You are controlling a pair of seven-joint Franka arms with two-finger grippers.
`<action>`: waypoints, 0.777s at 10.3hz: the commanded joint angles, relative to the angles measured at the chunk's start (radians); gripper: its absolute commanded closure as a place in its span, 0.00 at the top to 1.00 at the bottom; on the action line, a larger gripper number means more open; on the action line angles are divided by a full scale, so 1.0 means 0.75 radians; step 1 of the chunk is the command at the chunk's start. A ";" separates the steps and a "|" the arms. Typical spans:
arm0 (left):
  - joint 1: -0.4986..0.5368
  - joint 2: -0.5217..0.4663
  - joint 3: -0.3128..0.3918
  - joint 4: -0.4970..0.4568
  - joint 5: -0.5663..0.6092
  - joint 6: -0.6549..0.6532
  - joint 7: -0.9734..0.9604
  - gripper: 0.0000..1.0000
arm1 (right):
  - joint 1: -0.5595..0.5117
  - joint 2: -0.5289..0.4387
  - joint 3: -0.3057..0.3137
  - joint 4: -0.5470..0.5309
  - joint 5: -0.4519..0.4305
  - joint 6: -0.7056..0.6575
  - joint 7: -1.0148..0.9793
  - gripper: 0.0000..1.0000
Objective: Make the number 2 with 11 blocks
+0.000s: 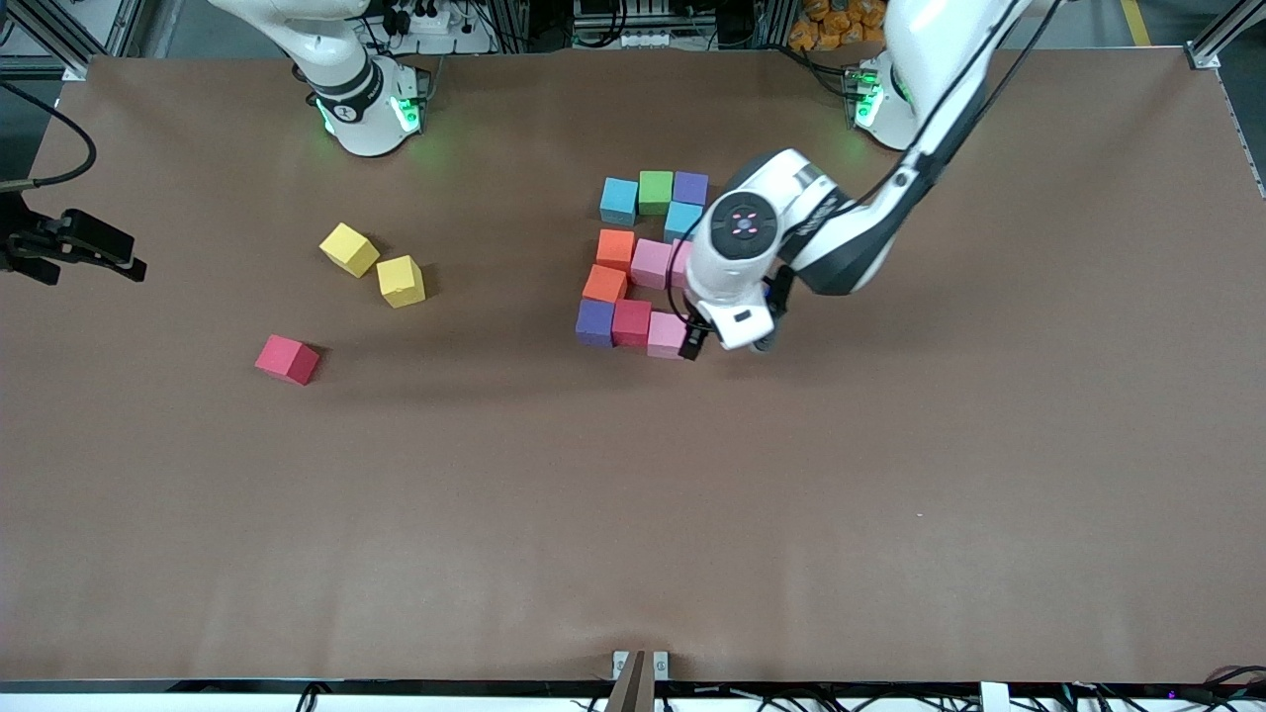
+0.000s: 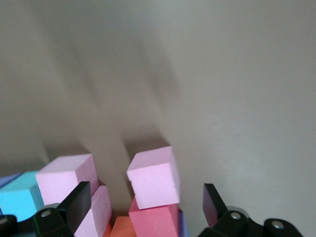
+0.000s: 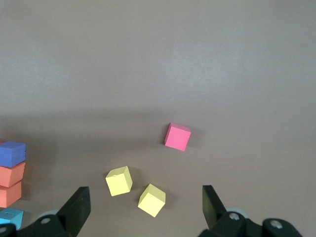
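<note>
Front camera overlooks everything; both wrist cameras look down, sharing the blocks (image 1: 643,262).

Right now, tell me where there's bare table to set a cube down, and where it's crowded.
Bare: the wide stretch of table nearer the front camera than every cube, and the gap between the yellow cubes and the number 2. Crowded: around the number 2, where the left claw, open, sits at its nearest row.

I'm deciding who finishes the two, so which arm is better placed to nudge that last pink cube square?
Left. The left gripper hangs open right over the pink cube at the figure's nearest row, while the right gripper waits open at the right arm's table end.
</note>
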 commanded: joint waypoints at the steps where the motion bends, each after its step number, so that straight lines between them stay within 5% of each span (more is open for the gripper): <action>1: 0.113 -0.119 -0.063 -0.026 0.026 -0.035 0.208 1.00 | -0.021 0.018 0.018 0.037 -0.014 -0.024 0.006 1.00; 8: 0.217 -0.303 0.092 0.005 0.006 -0.170 1.201 1.00 | -0.023 0.020 0.018 0.037 -0.016 -0.022 0.006 1.00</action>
